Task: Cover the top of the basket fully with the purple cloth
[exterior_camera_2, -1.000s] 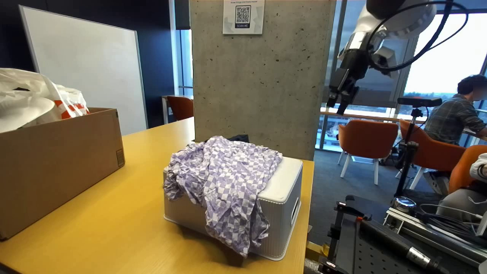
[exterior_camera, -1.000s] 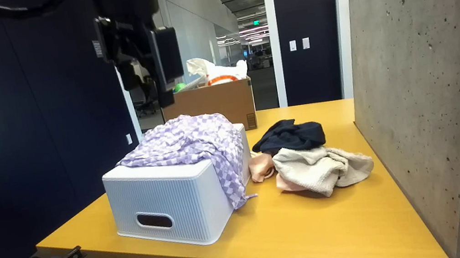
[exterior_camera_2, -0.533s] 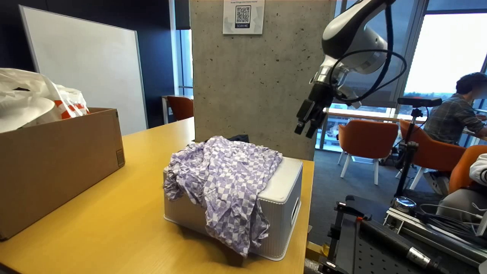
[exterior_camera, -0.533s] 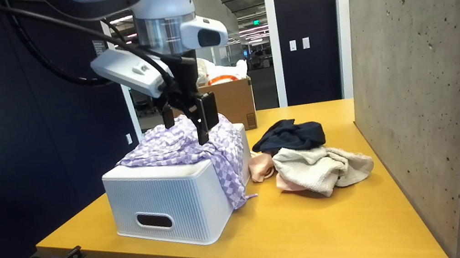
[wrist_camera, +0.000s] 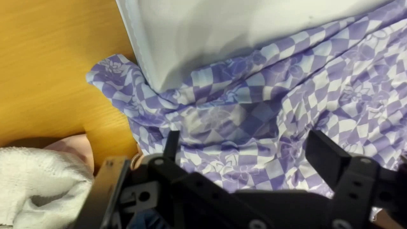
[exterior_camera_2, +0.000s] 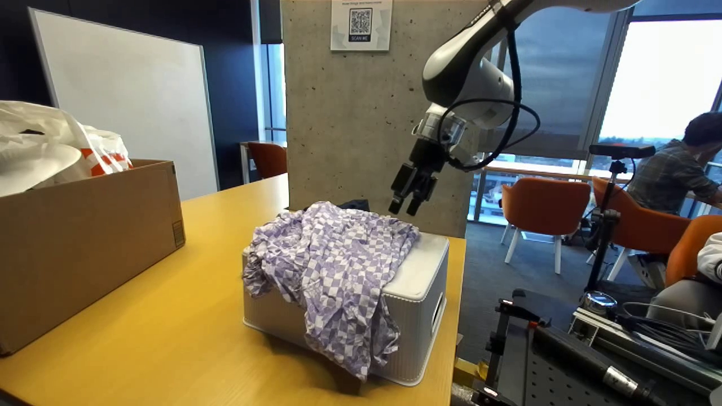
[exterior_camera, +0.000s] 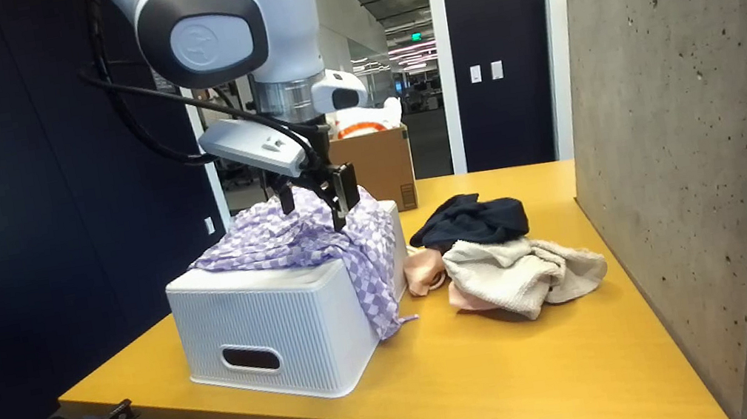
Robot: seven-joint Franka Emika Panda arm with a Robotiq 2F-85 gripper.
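1. We see the pincer [wrist_camera: 243,135] spread apart, with nothing held in it. In both exterior views it is above the purple cloth [exterior_camera_2: 352,259], seemingly without contact.
2. The cloth lies over most of the top of the basket [exterior_camera: 262,309]; in an exterior view, its hanging part [exterior_camera_2: 344,332] falls down the side at 6 o'clock.
3. In the wrist view, a bare strip [wrist_camera: 203,38] of the top is at 12 o'clock from the pincer. We therefore judge the step as approaching, to spread the cloth.
4. Next, we should descend, grasp the folded edge [wrist_camera: 229,73] and draw it towards 12 o'clock; the hanging part may pull against us.
5. At 3 o'clock from the basket, a cream cloth [exterior_camera: 526,275] lies on the table [exterior_camera: 491,386].
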